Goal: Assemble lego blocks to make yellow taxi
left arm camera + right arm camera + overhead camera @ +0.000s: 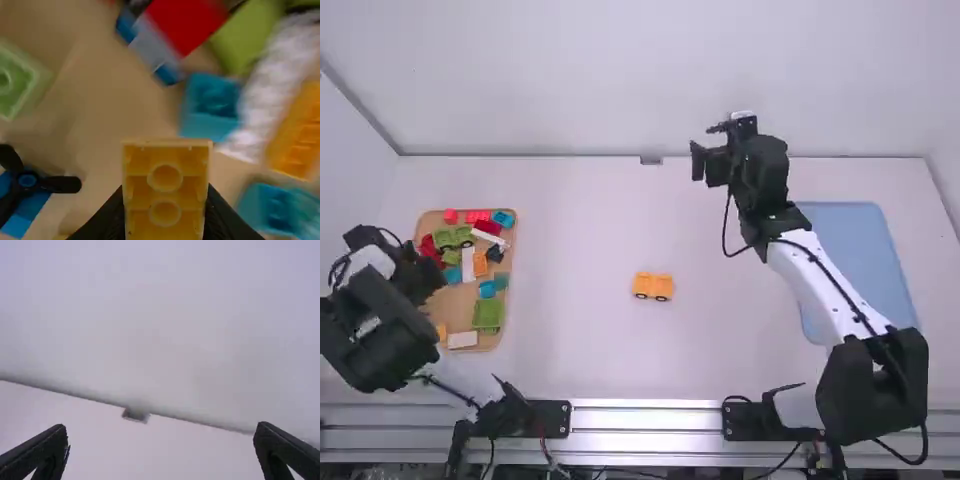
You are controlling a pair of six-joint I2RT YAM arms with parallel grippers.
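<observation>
Over the left part of the tray, my left gripper (423, 275) is seen from above. In the left wrist view my left gripper (166, 210) is shut on a yellow block (165, 187) whose hollow underside faces the camera. An orange-yellow car base (653, 286) with dark wheels stands on the table near the middle. High above the far side of the table is my right gripper (704, 160). The right wrist view has my right gripper (161, 447) with its fingers wide apart and nothing between them.
A wooden tray (506, 330) at the left holds several loose red, green, blue, white and orange blocks. A blue mat (865, 265) lies at the right, partly behind the right arm.
</observation>
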